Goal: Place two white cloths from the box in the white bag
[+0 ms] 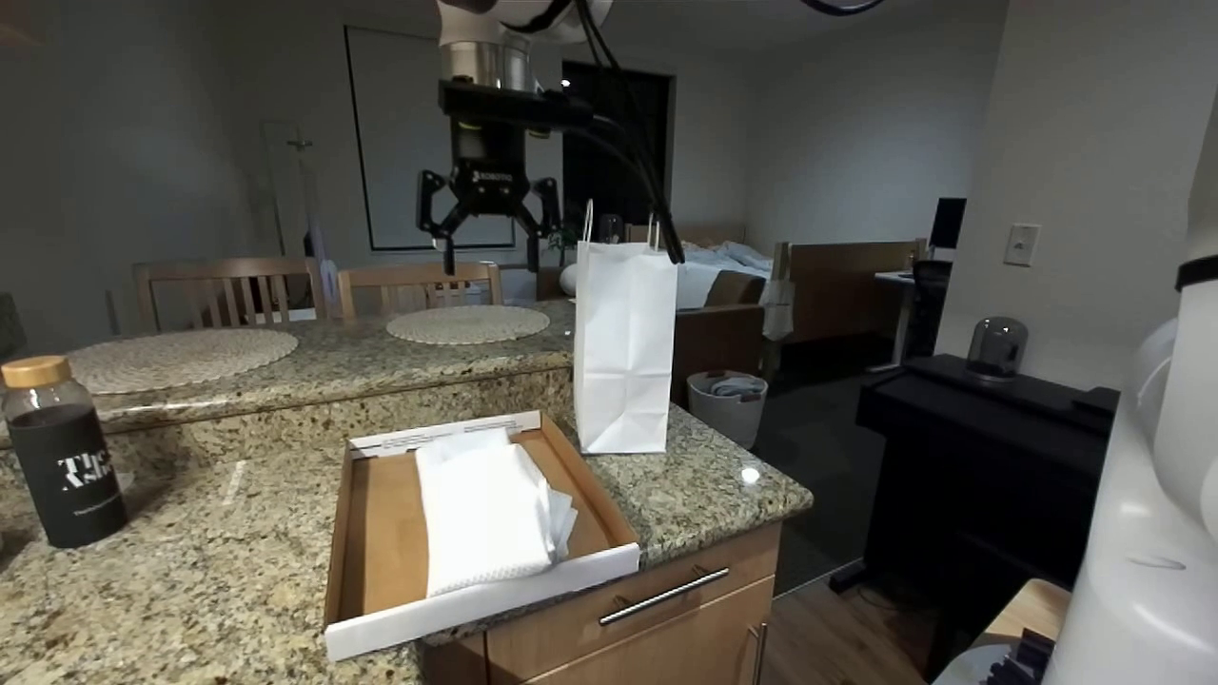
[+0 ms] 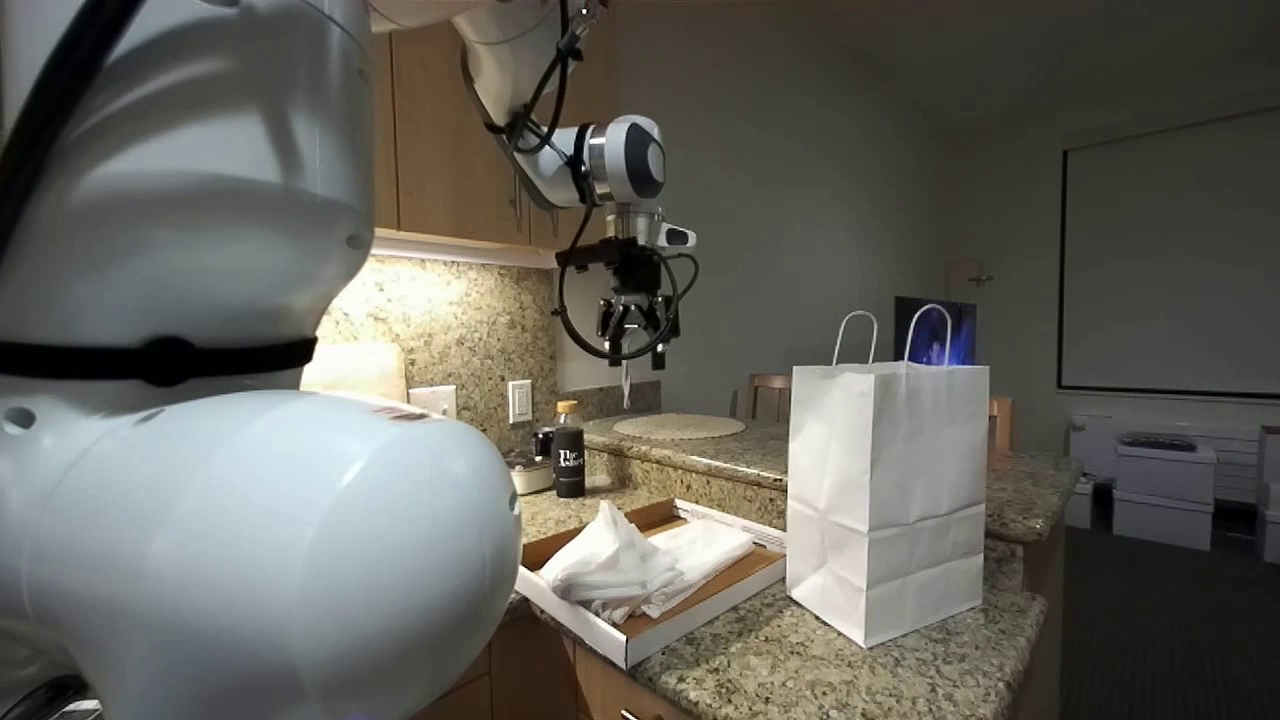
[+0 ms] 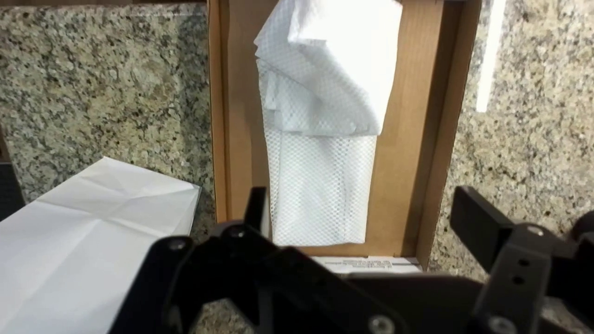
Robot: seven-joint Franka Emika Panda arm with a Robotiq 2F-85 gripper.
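White folded cloths lie in a shallow cardboard box (image 1: 381, 533) on the granite counter. In the wrist view a bunched cloth (image 3: 343, 60) overlaps a flat meshed cloth (image 3: 320, 190); both cloths (image 2: 610, 560) (image 2: 705, 545) also show in an exterior view. The white paper bag (image 1: 623, 352) (image 2: 890, 480) stands upright beside the box with its handles up; its inside is hidden. My gripper (image 1: 491, 257) (image 2: 637, 355) (image 3: 362, 208) is open, high above the box, apart from cloths and bag. A thin pale strip (image 2: 627, 385) shows below it; I cannot tell what it is.
A black bottle (image 1: 67, 466) with a wooden lid stands on the counter. A raised ledge (image 1: 314, 400) behind the box carries round placemats (image 1: 466, 324). Wooden chairs (image 1: 419, 281) stand behind it. The counter's edge (image 1: 809, 499) lies near the bag.
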